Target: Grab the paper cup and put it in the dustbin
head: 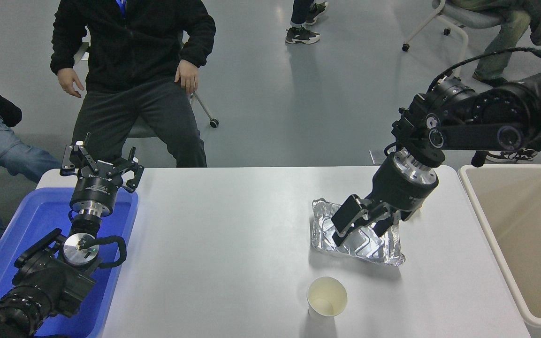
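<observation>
The paper cup (327,299), white with a cream inside, stands upright near the table's front edge. The beige dustbin (487,220) sits off the table's right side. My right gripper (361,230) is open and empty, hovering over the foil tray (390,251), a short way behind and to the right of the cup. My left gripper (100,166) is open and parked over the blue bin at the lower left.
A blue plastic bin (40,220) lies at the table's left end. The crumpled brown paper ball is hidden behind my right arm. A person sits at the table's far side at the upper left; other people's legs and chairs are farther back.
</observation>
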